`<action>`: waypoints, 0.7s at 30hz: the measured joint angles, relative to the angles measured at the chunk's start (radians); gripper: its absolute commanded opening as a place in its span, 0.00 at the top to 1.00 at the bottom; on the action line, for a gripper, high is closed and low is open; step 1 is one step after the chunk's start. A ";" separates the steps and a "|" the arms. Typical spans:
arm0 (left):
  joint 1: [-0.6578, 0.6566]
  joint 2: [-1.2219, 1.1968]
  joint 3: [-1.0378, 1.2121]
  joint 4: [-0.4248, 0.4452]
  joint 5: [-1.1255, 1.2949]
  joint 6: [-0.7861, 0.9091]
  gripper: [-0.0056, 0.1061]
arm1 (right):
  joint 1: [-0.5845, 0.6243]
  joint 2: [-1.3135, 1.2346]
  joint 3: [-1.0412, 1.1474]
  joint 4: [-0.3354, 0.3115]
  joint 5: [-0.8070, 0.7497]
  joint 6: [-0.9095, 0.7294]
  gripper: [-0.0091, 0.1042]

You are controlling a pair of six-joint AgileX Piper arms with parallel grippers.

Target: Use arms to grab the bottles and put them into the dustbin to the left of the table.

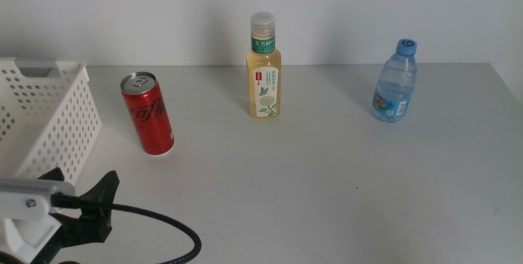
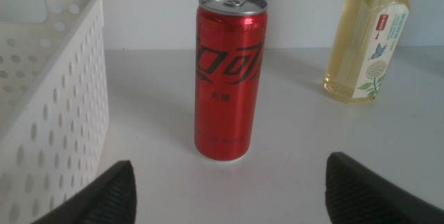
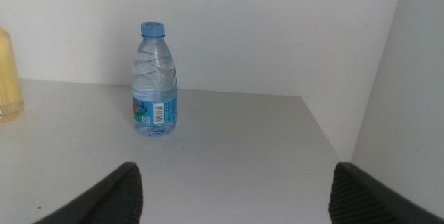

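Middle view: cola can point(image 1: 148, 114) beside dustbin point(image 1: 45, 117), tea bottle point(image 1: 264, 68), water bottle point(image 1: 395, 80); both jaws apart.

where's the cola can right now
In the middle view the red cola can stands upright on the table's left side, between the white dustbin and the yellow tea bottle.

On the plain light grey-white matte table point(image 1: 343, 190) there were 3 drink containers: 1 slim red aluminium cola can point(image 1: 148, 114), 1 tall yellow plastic tea bottle with a green label point(image 1: 264, 68), and 1 small clear plastic water bottle with a blue cap point(image 1: 395, 81). Beside the can, on the side away from the tea bottle, stood 1 white rectangular perforated plastic dustbin point(image 1: 49, 117). 1 black cable point(image 1: 167, 223) hung nearer the camera than the can.
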State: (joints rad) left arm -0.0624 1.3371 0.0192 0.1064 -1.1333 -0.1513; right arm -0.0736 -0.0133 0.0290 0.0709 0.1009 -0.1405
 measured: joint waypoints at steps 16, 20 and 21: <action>0.000 0.000 -0.097 0.152 0.080 -0.039 0.27 | 0.000 0.000 0.000 0.000 0.000 0.000 0.09; 0.000 0.024 -0.165 0.130 0.141 -0.039 0.23 | 0.000 0.000 0.000 0.000 0.000 0.000 0.09; 0.000 0.036 -0.183 0.123 0.147 -0.039 0.20 | 0.000 0.000 0.000 0.000 0.000 0.000 0.09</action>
State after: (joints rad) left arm -0.0624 1.3732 -0.1637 0.2290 -0.9862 -0.1900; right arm -0.0736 -0.0133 0.0290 0.0709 0.1009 -0.1405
